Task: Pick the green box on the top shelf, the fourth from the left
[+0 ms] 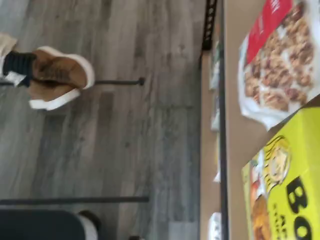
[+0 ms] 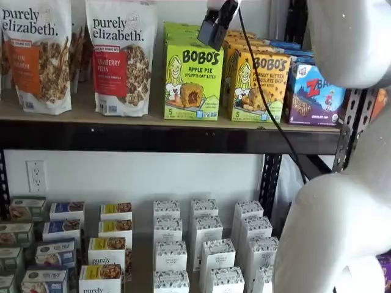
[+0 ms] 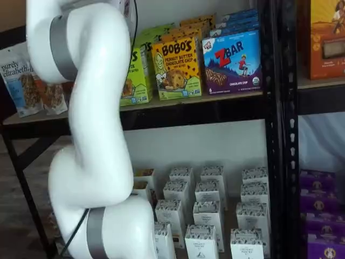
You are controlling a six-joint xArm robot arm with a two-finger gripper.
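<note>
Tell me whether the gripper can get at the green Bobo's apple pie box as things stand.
Probably yes. The gripper hangs just above the green box, which stands at the top shelf's front edge with nothing before it; neighbours flank it closely.

The lime-green Bobo's Apple Pie box (image 2: 193,78) stands upright, front outward, on the tan top shelf (image 2: 153,122), just beside a yellow-orange Bobo's box (image 2: 259,86).

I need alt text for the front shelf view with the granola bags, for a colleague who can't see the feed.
The end effector hangs from the view's top edge, in front of the upper right corner of the green box on the top shelf. Two granola bags stand to the box's left, a yellow box and a blue box to its right.
</note>
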